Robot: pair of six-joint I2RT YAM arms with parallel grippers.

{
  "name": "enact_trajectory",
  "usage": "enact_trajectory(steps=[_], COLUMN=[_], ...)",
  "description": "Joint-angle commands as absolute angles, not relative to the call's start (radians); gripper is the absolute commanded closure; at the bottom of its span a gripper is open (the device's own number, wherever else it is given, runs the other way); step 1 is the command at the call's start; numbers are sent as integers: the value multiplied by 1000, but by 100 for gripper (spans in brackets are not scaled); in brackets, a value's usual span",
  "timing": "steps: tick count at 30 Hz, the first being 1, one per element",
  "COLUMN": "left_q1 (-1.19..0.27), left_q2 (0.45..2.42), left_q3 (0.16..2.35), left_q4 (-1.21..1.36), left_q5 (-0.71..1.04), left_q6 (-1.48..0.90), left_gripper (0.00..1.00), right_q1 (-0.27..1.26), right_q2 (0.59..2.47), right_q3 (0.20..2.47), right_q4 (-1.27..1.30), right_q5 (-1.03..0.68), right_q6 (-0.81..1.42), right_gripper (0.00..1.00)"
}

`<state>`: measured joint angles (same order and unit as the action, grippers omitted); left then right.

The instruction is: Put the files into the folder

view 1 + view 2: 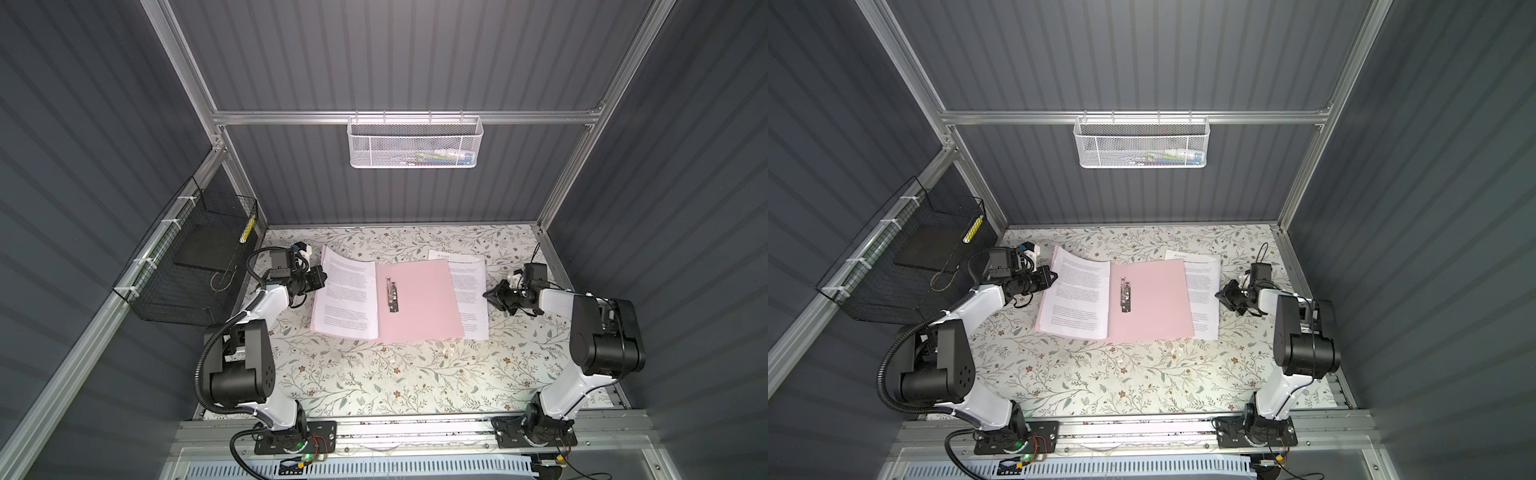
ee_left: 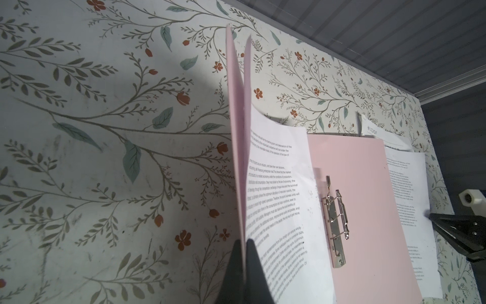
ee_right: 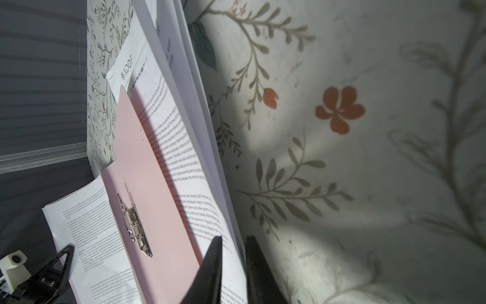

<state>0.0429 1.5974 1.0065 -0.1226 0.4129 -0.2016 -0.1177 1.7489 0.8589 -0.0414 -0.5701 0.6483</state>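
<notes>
The pink folder (image 1: 419,299) (image 1: 1154,299) lies open at mid-table, its metal clip (image 1: 392,296) along the spine. One printed sheet of the files (image 1: 347,295) rests on the left flap. My left gripper (image 1: 325,277) (image 2: 244,240) is shut on the raised left edge of that flap and sheet together. More files (image 1: 471,291) (image 3: 168,136) lie under the right flap and stick out to the right, one with a small logo header. My right gripper (image 1: 485,294) (image 3: 234,237) straddles their lifted right edge, with a narrow gap still showing between its fingers.
A black wire basket (image 1: 195,266) holding a black slab (image 1: 205,249) hangs on the left wall close to the left arm. A white mesh basket (image 1: 415,141) hangs on the back rail. The floral table cover (image 1: 374,374) stretches from the folder to the front edge.
</notes>
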Motion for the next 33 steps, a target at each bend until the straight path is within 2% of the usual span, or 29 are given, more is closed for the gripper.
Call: enact_trajectory(steps=[1,4,6,7,8,18,19,21,24,33], left_q1=[46,46,46,46,46,46,46,46,46,47], left_q2=[1617,1617,1613,1611,1608,1573,1578,1587,1585,1542], left_q3=[986,988,989,991,994,1093,1108,1125,1137,1220], left_q4=[-127,-130,-131,-135,-142,-258,-274,-292,-308,-395], left_q5=[428,427,427,423,418,351,353,350,341,269], left_q6=[-187,-186,-185,-183,-180,-157,-153,-156,-164,-168], left_gripper=[100,100,100,100,100,100,94,77,66,53], right_q1=[-104,-100,-98,-98,-98,-101,-102,-102,-103,-119], right_q2=[1767,1768,1773,1775,1774,1587,1570,1549,1536,1522], right_q3=[871,878,887,890,893,952,961,973,992,999], right_q4=[-66,-76,-81,-87,-89,-324,-340,-357,-383,-442], right_q5=[-576,-568,-568,-566,-561,-377,-372,-381,-397,-367], right_q6=[632,630,630,634,638,524,519,516,509,488], right_gripper=[79,80,89,99,100,100,100,100,100,100])
